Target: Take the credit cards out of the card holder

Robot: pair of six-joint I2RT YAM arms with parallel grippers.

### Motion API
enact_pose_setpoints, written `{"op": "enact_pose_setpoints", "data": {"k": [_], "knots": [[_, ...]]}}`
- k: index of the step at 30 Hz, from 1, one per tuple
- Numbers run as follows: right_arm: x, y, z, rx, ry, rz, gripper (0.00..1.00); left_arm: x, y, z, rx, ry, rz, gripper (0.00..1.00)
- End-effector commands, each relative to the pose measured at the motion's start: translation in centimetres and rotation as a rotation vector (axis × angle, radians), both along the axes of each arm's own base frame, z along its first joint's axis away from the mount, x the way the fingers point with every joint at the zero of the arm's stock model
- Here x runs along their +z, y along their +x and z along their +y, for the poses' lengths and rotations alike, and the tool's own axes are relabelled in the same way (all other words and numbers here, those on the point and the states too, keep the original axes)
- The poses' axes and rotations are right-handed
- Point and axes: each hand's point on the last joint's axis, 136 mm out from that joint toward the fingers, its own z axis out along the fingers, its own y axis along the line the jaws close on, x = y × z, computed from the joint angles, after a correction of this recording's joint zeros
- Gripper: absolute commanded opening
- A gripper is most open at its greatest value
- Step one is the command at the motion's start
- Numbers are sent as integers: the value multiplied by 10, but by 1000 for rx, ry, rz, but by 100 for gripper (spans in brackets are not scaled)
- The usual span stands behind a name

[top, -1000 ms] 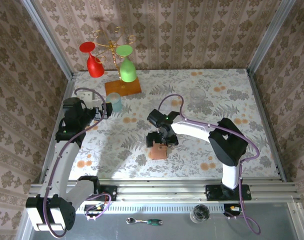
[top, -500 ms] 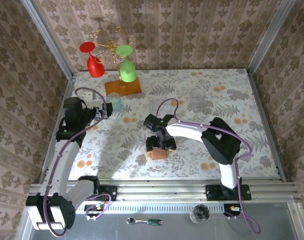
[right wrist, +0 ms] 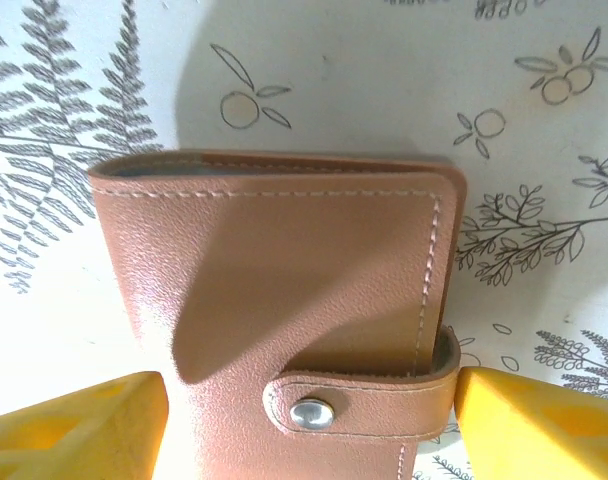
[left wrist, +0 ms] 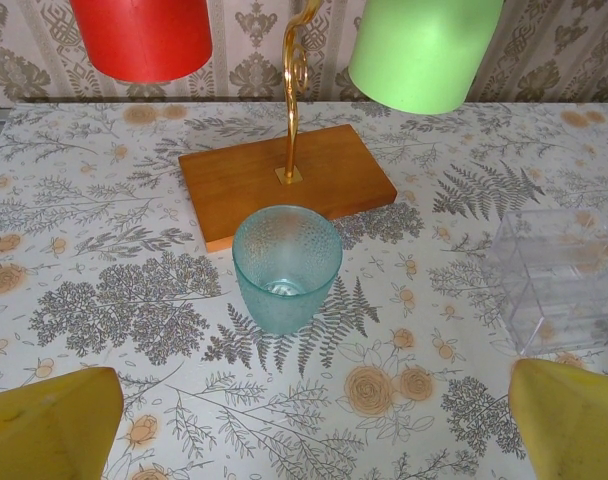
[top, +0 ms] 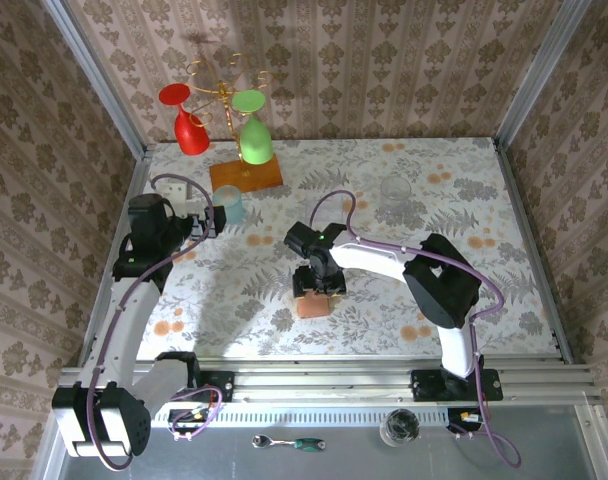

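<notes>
The card holder, a tan-pink leather wallet, lies flat on the flowered table with its snap tab fastened. In the top view the card holder sits near the table's front middle. My right gripper straddles it from above, and its yellow fingers touch both side edges near the tab. The right gripper covers the holder's far half in the top view. The credit cards are hidden. My left gripper hangs open at the back left, facing a teal cup, with nothing between its fingers.
A glass rack on an orange wooden base stands at the back left with a red glass and a green glass hanging upside down. A clear plastic box and a clear glass stand farther right.
The right gripper has shifted slightly left and down over the card holder, and its fingers have come in against the holder's sides. The left arm has not moved.
</notes>
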Motion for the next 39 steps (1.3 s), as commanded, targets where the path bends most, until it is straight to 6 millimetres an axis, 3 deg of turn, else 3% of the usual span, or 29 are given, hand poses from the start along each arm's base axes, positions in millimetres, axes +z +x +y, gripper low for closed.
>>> {"op": "enact_pose_setpoints", "data": {"k": [1,7,13,19,29,39], "knots": [[1,14,-7,3,-36,-15,75,5,0,0,11,-18,6,100],[2,26,-7,11,-28,-15,75,0,-4,-5,46,-126,74,100],[6,13,-8,-2,-58,-13,94,-6,-15,-5,56,-140,144,100],[-3,4,-5,-7,-102,-11,97,-8,-16,6,82,-71,129,100],[-16,-5,0,6,-133,7,95,-18,-14,2,68,-106,153,100],[-9,4,-3,26,-146,-19,79,-23,-13,2,101,-148,181,100]]}}
